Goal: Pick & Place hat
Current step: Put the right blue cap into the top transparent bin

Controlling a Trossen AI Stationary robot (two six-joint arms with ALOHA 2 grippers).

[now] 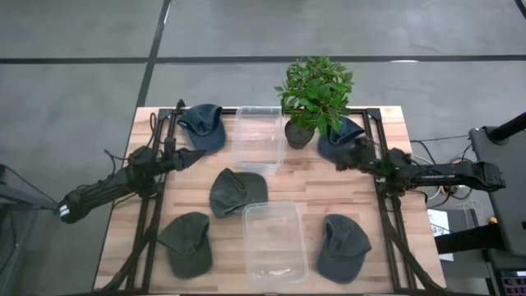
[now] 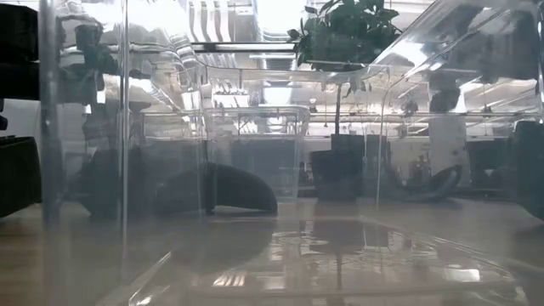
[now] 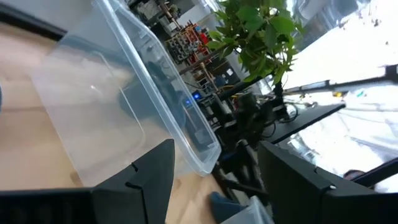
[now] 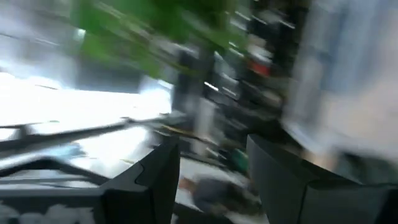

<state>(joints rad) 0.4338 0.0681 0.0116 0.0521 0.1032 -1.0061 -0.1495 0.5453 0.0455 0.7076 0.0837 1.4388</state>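
Observation:
Five caps lie flat on the wooden table in the high view: a blue one point(image 1: 203, 125) far left, a dark green one point(image 1: 237, 191) in the middle, a green one point(image 1: 187, 242) near left, a grey-blue one point(image 1: 342, 247) near right, and a blue one point(image 1: 339, 136) beside the plant pot. My left gripper point(image 1: 196, 157) point(image 3: 214, 171) is open, hovering by the near edge of the far-left cap. My right gripper point(image 1: 347, 158) point(image 4: 211, 174) is open at the near edge of the blue cap by the plant; nothing shows between its fingers.
A potted plant point(image 1: 315, 94) stands at the far edge between the far bin and the right blue cap. A second clear bin point(image 1: 275, 242) sits at the near edge and fills the low view point(image 2: 272, 255). Black frame rails run along both table sides.

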